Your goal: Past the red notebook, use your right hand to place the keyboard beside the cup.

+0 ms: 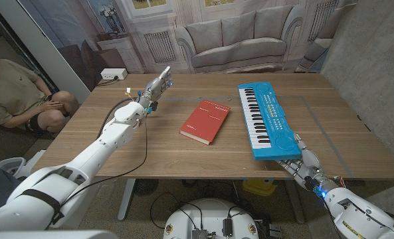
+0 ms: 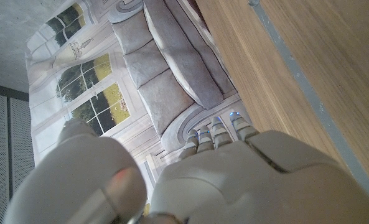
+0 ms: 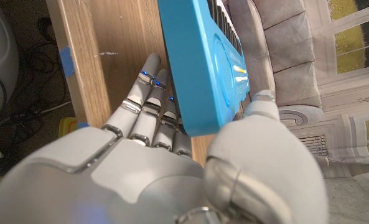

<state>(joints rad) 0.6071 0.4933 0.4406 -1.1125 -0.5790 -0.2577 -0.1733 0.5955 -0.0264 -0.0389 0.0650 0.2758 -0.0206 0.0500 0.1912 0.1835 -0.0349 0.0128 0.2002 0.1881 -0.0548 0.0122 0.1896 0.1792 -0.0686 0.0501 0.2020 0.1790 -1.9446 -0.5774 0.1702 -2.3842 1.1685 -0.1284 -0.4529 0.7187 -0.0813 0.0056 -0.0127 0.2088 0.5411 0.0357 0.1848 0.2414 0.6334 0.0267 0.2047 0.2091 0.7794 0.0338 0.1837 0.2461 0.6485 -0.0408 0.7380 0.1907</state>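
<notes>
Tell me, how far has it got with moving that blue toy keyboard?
It is early on. The right hand has gripped the near end of the blue keyboard, fingers beneath and thumb on top, as the right wrist view shows. The carrying past the red notebook is left. No cup is in view. The left hand holds nothing, raised over the table.

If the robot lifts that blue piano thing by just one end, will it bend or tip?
The keyboard looks like stiff plastic, so it probably won't bend. The right hand grips only its near end, so the far end may dip. Its smooth shell could slip.
</notes>
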